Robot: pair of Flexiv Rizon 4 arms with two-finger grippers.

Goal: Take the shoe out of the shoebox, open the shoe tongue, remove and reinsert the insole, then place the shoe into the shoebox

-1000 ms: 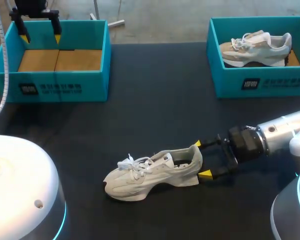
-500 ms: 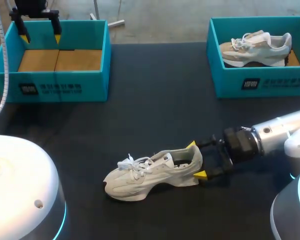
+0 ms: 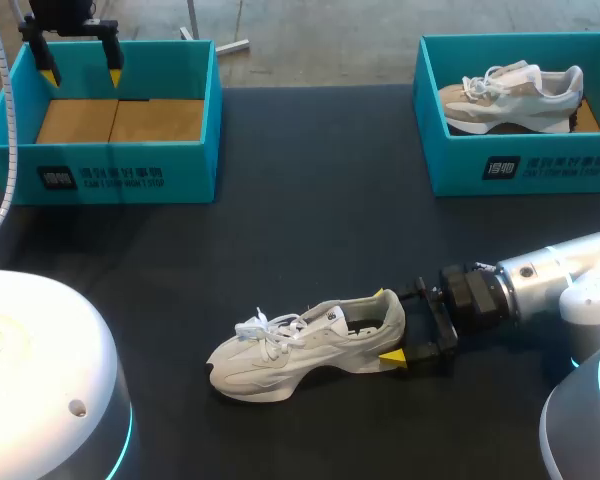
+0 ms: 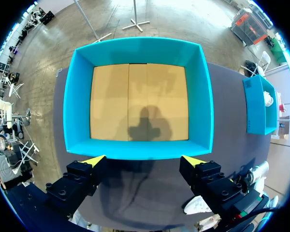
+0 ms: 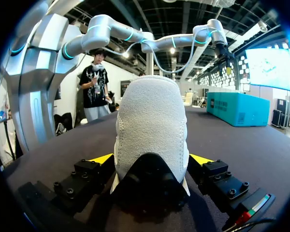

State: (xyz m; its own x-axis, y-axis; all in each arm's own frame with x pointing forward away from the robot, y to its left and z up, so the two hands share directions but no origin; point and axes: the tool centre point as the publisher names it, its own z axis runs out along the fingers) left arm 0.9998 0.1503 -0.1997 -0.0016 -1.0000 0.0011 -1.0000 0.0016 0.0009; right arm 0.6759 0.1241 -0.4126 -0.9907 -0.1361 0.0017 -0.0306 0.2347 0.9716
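A pale grey shoe [image 3: 305, 350] with white laces lies on the dark table, toe to the left. My right gripper [image 3: 387, 325] stands open around its heel, one yellow tip on each side. From the right wrist view the heel [image 5: 152, 111] fills the space between the fingers of the right gripper [image 5: 152, 158]; I cannot tell whether they touch it. An empty blue shoebox [image 3: 110, 165] with a cardboard floor stands at the back left. My left gripper [image 3: 80, 75] hangs open above its far side. The left wrist view looks down into that shoebox [image 4: 140, 48] past the open left gripper [image 4: 144, 160].
A second blue shoebox [image 3: 520, 165] at the back right holds another pale shoe [image 3: 510, 95]. Bare dark table lies between the two boxes and around the shoe.
My right gripper has slid left along the table, so its open fingers now straddle the shoe's heel. The shoe and the left arm have stayed put.
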